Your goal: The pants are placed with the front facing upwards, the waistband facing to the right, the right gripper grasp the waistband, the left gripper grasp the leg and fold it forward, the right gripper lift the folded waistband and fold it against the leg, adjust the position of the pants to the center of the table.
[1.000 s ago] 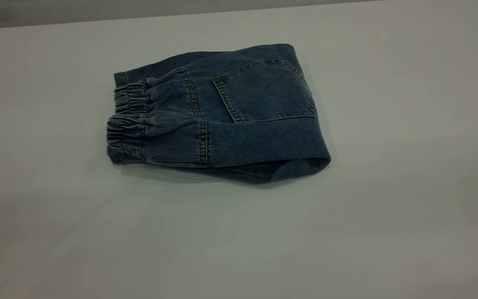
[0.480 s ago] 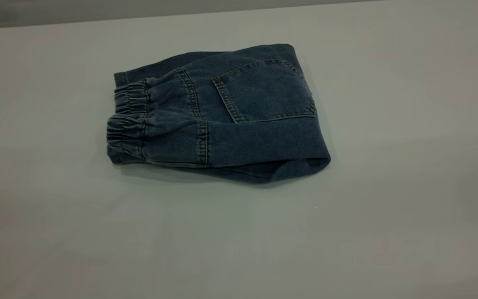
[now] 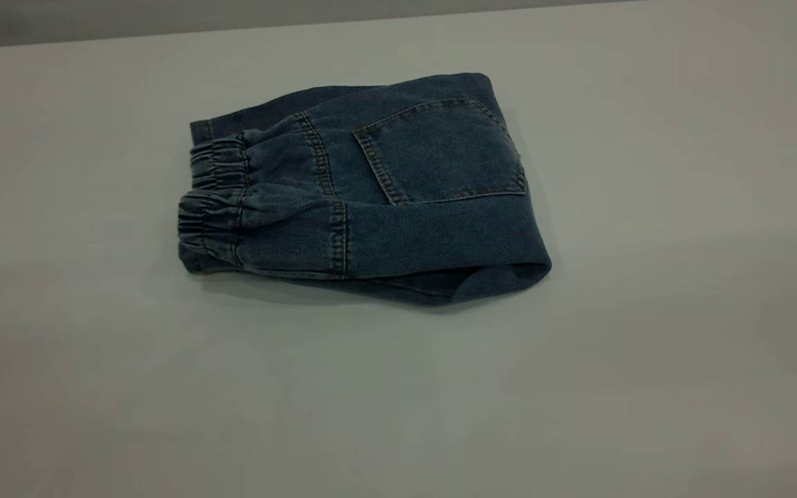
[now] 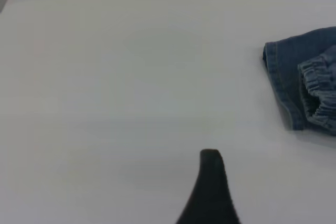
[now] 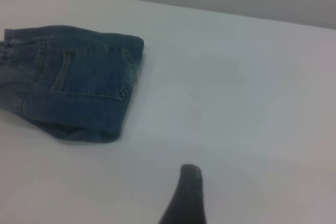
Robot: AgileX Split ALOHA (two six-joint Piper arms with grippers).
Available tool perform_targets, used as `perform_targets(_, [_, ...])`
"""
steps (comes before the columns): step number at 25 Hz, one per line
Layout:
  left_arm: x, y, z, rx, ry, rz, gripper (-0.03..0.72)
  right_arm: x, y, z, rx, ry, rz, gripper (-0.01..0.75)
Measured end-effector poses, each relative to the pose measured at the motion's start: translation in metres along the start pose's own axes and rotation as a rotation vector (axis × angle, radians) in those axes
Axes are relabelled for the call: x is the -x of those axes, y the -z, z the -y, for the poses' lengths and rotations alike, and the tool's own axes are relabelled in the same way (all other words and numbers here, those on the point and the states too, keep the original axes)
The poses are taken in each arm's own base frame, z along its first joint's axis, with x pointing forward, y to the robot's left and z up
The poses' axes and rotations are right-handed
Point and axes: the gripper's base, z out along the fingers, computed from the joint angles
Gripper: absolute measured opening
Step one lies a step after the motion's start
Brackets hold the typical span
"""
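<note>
Your main risk now is the last nudge: the pants (image 3: 360,190) already lie folded into a compact bundle, and a push against one edge could slide the top layer off the lower one or drag the loose fold open, since nothing pins the layers together. The rounded fold at the end away from the waistband (image 3: 212,200) looks puffy, so a finger catching there would likely lift it.

The pants sit on the table (image 3: 647,346) a little towards its far edge and close to centre across it, by my judgement near enough that little shifting is needed. The back pocket faces up, the gathered waistband lies in two ruched stacks at the bundle's left end in the exterior view, and a strip of lower layer peeks out beyond it.

Both arms are pulled back, well apart from the pants. You see only one dark fingertip each of the left gripper (image 4: 211,190) and the right gripper (image 5: 186,195), so I cannot tell whether either is apart or together; neither touches any cloth.
</note>
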Motion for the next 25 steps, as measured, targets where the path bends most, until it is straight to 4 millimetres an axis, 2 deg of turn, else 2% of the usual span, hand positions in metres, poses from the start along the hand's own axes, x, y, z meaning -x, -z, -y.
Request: perform_targets(25, [0.0001,-0.0002,-0.0002,-0.034,-0.017,0.0,0.517,0.0,-0.0001,0.0,-0.008,-0.004,0.0,0.587])
